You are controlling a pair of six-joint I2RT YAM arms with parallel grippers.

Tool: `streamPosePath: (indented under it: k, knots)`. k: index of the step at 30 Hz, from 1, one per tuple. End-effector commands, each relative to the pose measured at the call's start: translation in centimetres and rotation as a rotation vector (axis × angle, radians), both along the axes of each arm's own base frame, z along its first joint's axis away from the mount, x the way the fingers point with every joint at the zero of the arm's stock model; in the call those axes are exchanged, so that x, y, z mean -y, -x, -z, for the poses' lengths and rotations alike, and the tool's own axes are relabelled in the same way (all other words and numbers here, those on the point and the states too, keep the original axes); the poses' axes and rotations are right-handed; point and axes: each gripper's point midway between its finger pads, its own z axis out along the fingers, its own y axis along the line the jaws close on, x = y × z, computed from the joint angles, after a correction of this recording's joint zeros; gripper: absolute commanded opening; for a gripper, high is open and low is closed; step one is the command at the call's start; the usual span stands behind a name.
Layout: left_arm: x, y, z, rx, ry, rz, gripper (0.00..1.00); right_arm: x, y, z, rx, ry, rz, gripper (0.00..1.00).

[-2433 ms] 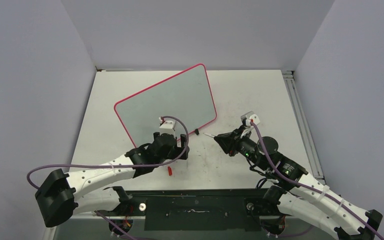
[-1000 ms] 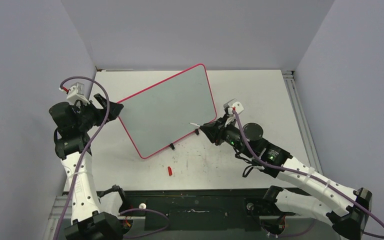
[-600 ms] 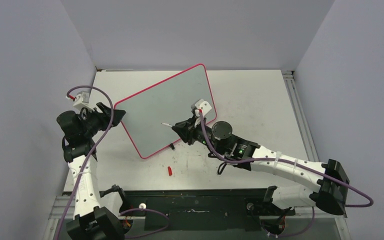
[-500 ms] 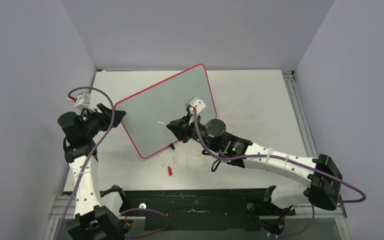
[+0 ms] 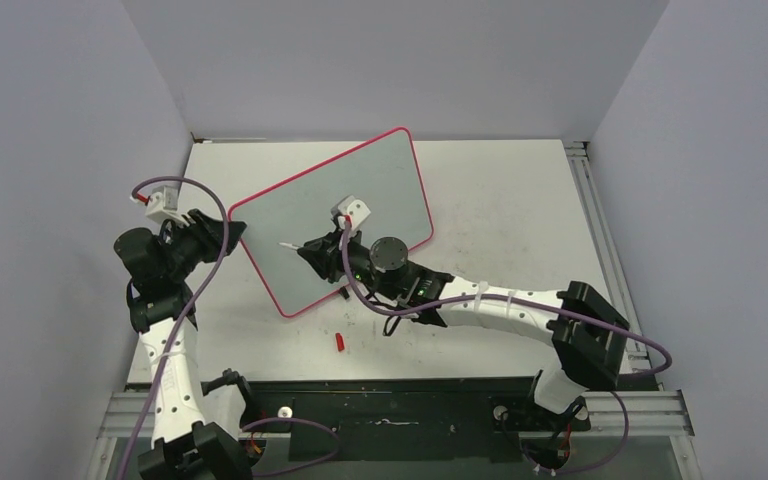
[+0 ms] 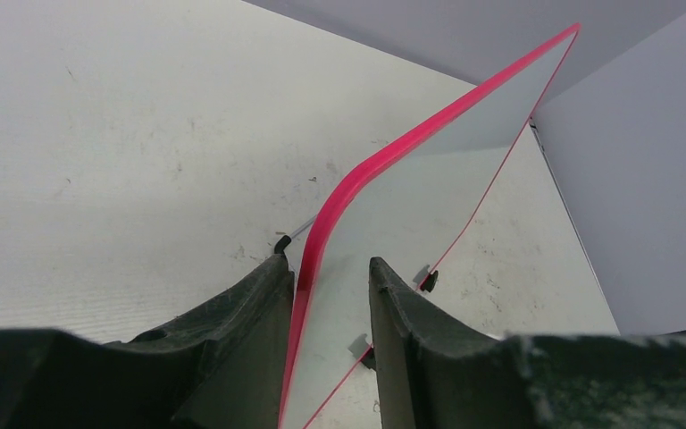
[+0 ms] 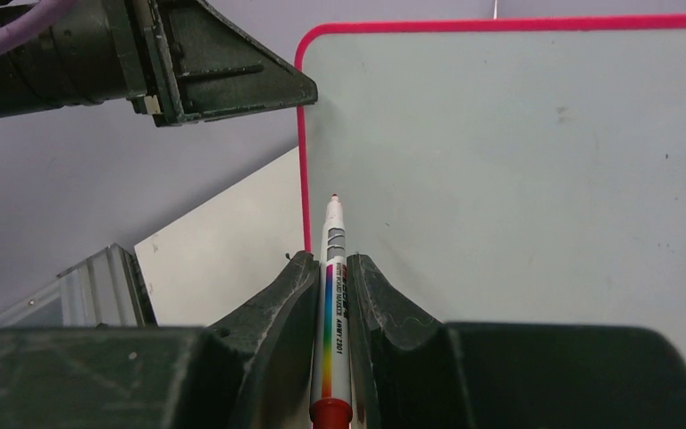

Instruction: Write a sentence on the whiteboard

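Wrist views alone show me: left gripper (image 6: 326, 264) gaping astride the whiteboard (image 6: 429, 188) rim, right gripper (image 7: 332, 259) clamping a marker (image 7: 333, 295).

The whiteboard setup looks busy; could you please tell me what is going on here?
The left gripper straddles the red rim of the whiteboard at its left edge, jaws not clamped. The right gripper is shut on a marker, its bare tip pointing at the blank face near that edge. A red cap lies on the table. Nothing is written yet.
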Motion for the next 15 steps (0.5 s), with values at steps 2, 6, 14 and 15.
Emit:
streamPosePath:
  k: [2,6,14,15]
  knots:
    - [-0.6,-0.1,-0.6,0.036,-0.035,-0.029,0.33,-1.4,-1.2,-5.6,0.115,-0.151,0.038,0.05]
    - [-0.6,-0.3,-0.5,0.028,-0.028,-0.024,0.32,-2.0,-1.7,-5.9,0.135,-0.167,0.050,0.05]
    - [-0.6,-0.4,-0.3,0.024,-0.021,-0.019,0.27,-3.5,-2.4,-5.9,0.160,-0.161,0.049,0.05]
    - [-0.6,-0.4,-0.2,0.022,-0.019,-0.018,0.26,-3.7,-2.5,-6.0,0.164,-0.161,0.048,0.05]
